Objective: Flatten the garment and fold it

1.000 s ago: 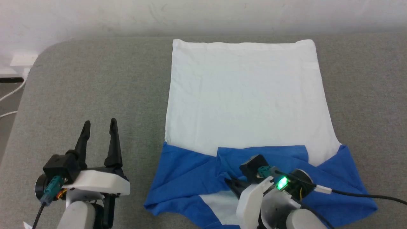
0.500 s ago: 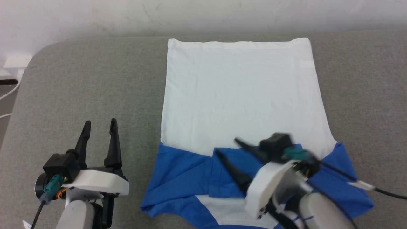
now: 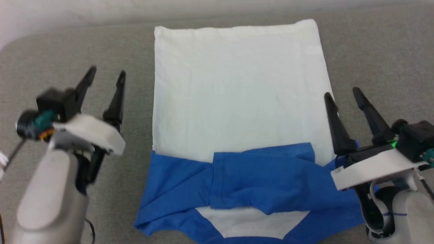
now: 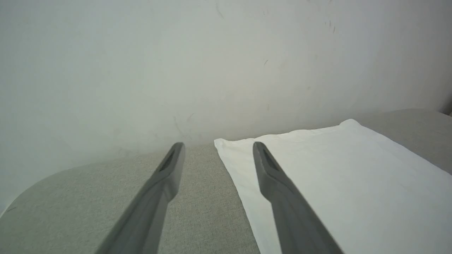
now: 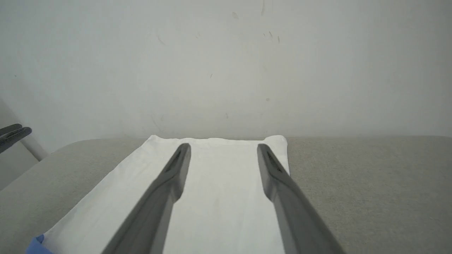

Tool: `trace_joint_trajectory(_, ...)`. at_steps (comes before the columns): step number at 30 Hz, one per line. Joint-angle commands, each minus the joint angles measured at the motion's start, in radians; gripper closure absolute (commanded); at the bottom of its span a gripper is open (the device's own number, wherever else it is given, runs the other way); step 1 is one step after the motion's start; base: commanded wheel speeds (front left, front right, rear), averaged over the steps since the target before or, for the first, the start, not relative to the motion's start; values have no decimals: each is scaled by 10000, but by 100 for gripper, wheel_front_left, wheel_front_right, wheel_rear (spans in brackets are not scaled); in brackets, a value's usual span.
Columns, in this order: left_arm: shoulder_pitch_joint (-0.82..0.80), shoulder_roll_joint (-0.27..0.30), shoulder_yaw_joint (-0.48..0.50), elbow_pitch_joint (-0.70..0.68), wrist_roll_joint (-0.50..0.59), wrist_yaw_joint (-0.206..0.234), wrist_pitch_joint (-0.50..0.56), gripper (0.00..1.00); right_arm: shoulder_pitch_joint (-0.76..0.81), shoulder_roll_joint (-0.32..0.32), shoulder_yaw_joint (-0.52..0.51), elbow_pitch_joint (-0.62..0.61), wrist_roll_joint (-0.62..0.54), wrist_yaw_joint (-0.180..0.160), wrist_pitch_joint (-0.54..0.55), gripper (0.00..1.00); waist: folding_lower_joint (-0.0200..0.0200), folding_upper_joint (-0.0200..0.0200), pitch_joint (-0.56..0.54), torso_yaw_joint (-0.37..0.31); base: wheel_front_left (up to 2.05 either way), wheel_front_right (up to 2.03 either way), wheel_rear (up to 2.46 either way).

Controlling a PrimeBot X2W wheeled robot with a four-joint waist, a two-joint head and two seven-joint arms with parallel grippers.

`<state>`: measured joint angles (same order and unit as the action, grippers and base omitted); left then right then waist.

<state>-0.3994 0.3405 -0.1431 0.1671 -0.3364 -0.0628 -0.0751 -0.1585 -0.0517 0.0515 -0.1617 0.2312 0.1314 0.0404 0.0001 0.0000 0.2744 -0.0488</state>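
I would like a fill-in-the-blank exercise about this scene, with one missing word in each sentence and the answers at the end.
The garment has a white body and ____ sleeves.
It lies on a ____ cushioned surface.
The left gripper is ____ and holds nothing.
The right gripper hovers by the garment's ____ edge.
Missing words: blue; grey; open; right.
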Motion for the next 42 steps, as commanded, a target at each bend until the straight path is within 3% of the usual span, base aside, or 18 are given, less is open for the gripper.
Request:
trace_joint_trajectory(1, -594, 160, -86, 161, -70, -153, 333, 0, -4, 14, -160, -12, -43, -7, -61, 0, -1, 0, 730, -433, 0, 0, 0)
trace_joint_trajectory(6, -2660, 672, -353, 506, -580, -498, 2003, 0, -266, 14, -481, 40, 139, -7, -177, 0, -1, 0, 1774, -1036, 0, 0, 0)
trace_joint_trajectory(12, -4899, 1267, -377, 971, -1064, -529, 4445, 0, -521, 14, -348, 79, 402, -7, -471, 0, -1, 0, 2856, -1771, 0, 0, 0)
trace_joint_trajectory(17, -6214, 1636, -223, 1306, -1262, -40, 6517, 0, -676, 14, -40, 25, 718, -7, -810, 0, -1, 0, 3578, -2357, 0, 0, 0)
trace_joint_trajectory(26, -7103, 2337, 23, 1211, -952, 1394, 9129, 0, -774, 14, 372, 103, 1139, -7, -1259, 0, -1, 0, 4480, -3179, 0, 0, 0)
trace_joint_trajectory(31, -6937, 2709, 167, 858, -752, 1981, 9828, 0, -869, 14, 567, 217, 1279, -7, -1442, 0, -1, 0, 4792, -3351, 0, 0, 0)
trace_joint_trajectory(40, -6431, 2869, 211, 283, -831, 2239, 10234, 0, -1115, 14, 783, 388, 1349, -7, -1547, 0, -1, 0, 4995, -3351, 0, 0, 0)
trace_joint_trajectory(41, -6377, 2824, 202, 254, -924, 2202, 10287, 22, -1134, 14, 788, 402, 1350, -7, -1544, 0, -1, 0, 5002, -3342, 0, 0, 0)
trace_joint_trajectory(42, -6317, 2810, 165, 218, -980, 2155, 10358, 71, -1150, 14, 786, 413, 1354, -7, -1540, 0, -1, 0, 5009, -3328, 0, 0, 0)
